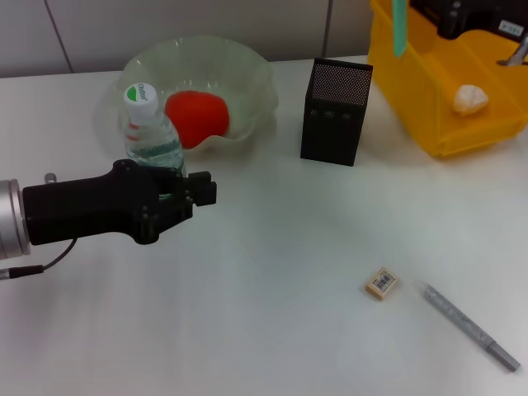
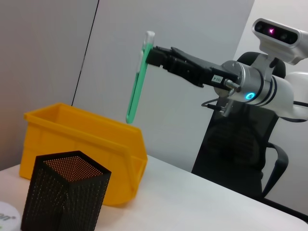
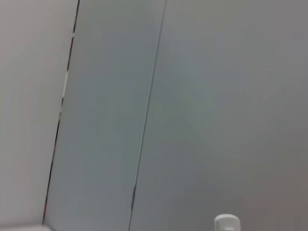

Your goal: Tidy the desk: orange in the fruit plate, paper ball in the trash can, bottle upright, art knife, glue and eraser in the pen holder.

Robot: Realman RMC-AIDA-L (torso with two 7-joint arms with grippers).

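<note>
The bottle (image 1: 151, 132) stands upright in front of the fruit plate (image 1: 247, 70), and my left gripper (image 1: 196, 191) is shut in front of the bottle. The orange (image 1: 196, 118) lies in the plate. My right gripper (image 2: 153, 54) is raised above the yellow trash can (image 1: 421, 99) and is shut on the green glue (image 2: 138, 79), which hangs down from it (image 1: 399, 26). The paper ball (image 1: 470, 99) sits inside the can. The black mesh pen holder (image 1: 334, 111) stands mid-table. The eraser (image 1: 381, 283) and the grey art knife (image 1: 470, 326) lie near the front right.
The pen holder (image 2: 65, 195) stands just in front of the trash can (image 2: 82, 139) as seen from the left wrist. A black office chair (image 2: 240, 154) stands behind the right arm. White table (image 1: 272, 272) stretches between the bottle and the eraser.
</note>
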